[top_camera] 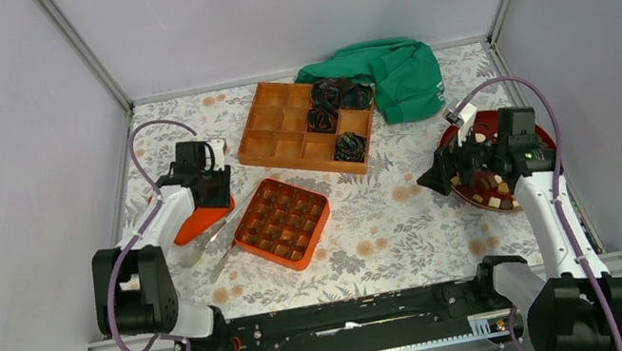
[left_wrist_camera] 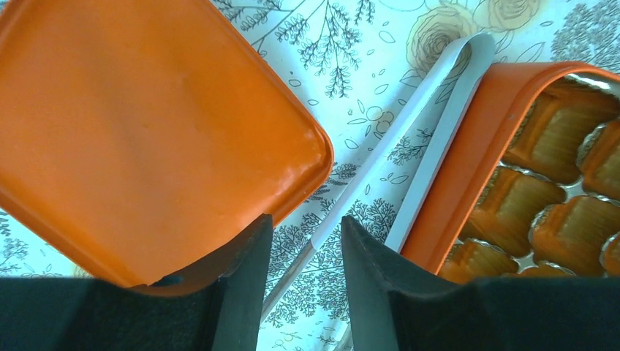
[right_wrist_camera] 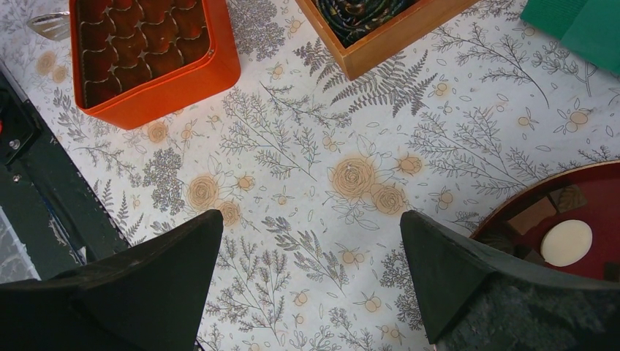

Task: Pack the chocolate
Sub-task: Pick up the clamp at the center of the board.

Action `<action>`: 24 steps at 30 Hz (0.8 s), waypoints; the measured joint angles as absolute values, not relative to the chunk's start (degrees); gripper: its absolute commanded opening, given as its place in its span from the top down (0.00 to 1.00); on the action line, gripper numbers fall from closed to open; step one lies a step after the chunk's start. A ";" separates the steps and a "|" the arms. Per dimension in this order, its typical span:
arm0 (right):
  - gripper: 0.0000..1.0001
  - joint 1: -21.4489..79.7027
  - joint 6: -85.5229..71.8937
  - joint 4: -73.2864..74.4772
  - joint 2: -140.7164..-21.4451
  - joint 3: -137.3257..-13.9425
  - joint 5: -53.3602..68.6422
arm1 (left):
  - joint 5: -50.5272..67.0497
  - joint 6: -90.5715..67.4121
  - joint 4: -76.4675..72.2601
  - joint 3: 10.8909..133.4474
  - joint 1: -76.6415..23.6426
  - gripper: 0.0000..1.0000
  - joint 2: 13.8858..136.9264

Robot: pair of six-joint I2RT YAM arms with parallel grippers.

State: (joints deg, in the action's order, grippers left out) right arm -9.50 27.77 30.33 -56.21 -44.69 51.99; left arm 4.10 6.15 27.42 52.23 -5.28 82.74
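The chocolate (top_camera: 494, 193) lies as small brown and cream pieces on a dark red plate (top_camera: 540, 135) at the right. In the right wrist view a cream disc (right_wrist_camera: 569, 242) and a brown piece (right_wrist_camera: 532, 216) show on that plate (right_wrist_camera: 585, 183). My right gripper (top_camera: 435, 179) (right_wrist_camera: 311, 241) hangs wide open over the tablecloth, just left of the plate. An orange box (top_camera: 282, 222) (left_wrist_camera: 468, 168) with many empty cups sits at centre left. My left gripper (top_camera: 217, 203) (left_wrist_camera: 307, 248) is open beside the box's orange lid (top_camera: 198, 222) (left_wrist_camera: 146, 131), with nothing between the fingers.
Metal tongs (top_camera: 213, 241) (left_wrist_camera: 409, 139) lie on the cloth between lid and box, under the left fingers. A wooden divided tray (top_camera: 279, 128) (right_wrist_camera: 380, 51) at the back holds black crinkled rosettes (top_camera: 332, 99). A green cloth (top_camera: 400, 73) lies behind it.
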 measured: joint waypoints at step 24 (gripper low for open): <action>0.00 -9.50 27.79 30.55 -57.45 -44.69 51.99 | 4.34 6.39 29.02 53.39 -6.37 0.80 93.06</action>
State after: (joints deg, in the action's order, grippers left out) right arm -9.50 27.79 30.55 -57.45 -44.69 51.99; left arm 4.34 6.39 29.02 53.39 -6.37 93.06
